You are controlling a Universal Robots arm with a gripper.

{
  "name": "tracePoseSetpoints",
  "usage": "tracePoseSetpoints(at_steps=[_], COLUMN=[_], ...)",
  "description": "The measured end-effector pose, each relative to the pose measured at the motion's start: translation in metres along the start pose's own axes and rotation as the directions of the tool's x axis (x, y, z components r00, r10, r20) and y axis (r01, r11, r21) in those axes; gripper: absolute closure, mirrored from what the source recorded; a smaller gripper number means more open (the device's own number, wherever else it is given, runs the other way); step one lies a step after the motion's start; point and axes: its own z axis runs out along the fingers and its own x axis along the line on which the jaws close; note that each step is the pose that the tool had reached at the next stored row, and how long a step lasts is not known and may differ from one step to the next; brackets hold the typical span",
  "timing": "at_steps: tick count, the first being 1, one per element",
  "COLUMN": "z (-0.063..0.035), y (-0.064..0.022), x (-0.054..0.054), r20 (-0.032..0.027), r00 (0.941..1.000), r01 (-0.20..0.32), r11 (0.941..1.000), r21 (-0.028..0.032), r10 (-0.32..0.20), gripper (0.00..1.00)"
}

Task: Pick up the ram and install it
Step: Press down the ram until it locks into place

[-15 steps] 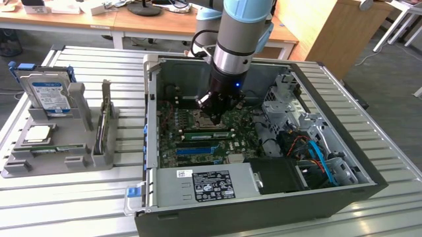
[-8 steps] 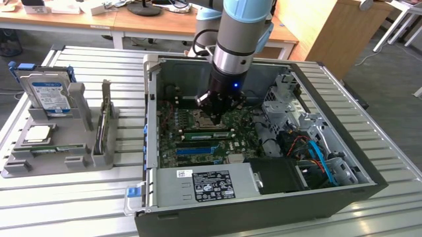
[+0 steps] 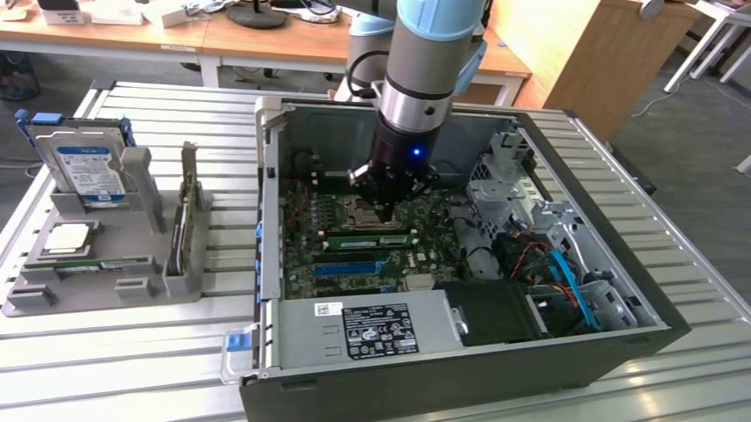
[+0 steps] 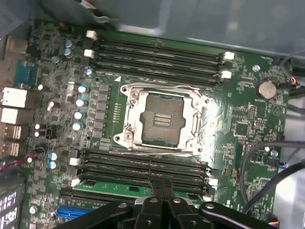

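Presently:
Arm: vertical, reaching down into open computer case [image 3: 610, 290].
Gripper [image 3: 382, 211]: fingers pressed together, tips in the air above the ram.
Ram [image 4: 114, 187]: seated in motherboard [image 4: 238, 129] slot beside CPU socket [image 4: 162, 119].

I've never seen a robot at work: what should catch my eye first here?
A grey-and-blue robot arm reaches down into an open black computer case, its black gripper shut just above the green motherboard. Below it sits the empty silver square processor socket, and a long green ram lies in a slot below the fingertips.
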Motion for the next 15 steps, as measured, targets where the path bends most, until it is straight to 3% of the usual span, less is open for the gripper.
tracePoseSetpoints(at_steps=[15], z=[0.0000], y=[0.0000], x=[-0.0001], r20=[0.0007], r00=[0.9972], r01=[-0.074], r11=[0.9972], r21=[0.0024], r10=[0.074], gripper=[0.90])
